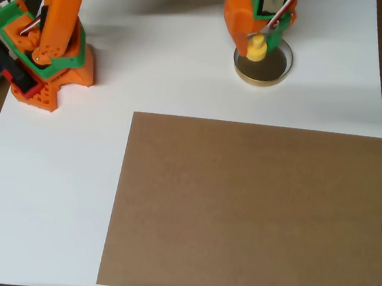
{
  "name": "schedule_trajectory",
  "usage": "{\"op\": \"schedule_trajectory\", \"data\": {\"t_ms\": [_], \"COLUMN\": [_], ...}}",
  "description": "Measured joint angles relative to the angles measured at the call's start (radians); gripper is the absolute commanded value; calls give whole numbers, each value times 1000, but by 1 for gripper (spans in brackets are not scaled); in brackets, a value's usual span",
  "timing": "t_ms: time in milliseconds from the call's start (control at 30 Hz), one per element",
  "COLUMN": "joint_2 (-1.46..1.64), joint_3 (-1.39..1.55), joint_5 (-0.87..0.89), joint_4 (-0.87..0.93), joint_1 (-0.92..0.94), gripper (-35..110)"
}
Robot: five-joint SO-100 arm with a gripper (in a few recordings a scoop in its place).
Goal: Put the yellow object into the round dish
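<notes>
1 arm base (44,64) sits at the far left of my overhead view, bolted on the white table (54,189), with plenty of bare surface below it. Moving right, a big brown board (249,212) covers the lower middle and right, flat and well apart from the work. Further right, near the top, the gripper (262,37) hangs over the round dish (263,67). The yellow object (257,49) is at its tip, over the dish's upper-left inside; I cannot tell whether it already rests on the dish floor. The fingers look closed around its wider body, though I judge that, not see it cleanly. I expect the piece to be light, stiff, slick plastic, best held by that body. The table's right edge is near, so I'd retreat straight up.
</notes>
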Motion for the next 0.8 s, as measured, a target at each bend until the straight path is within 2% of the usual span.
{"op": "schedule_trajectory", "data": {"t_ms": [467,800], "joint_2": [-150,-173], "joint_3": [-126,-155], "joint_5": [20,11], "joint_4": [-2,3], "joint_1": [-86,-80], "gripper": [-1,0]}}
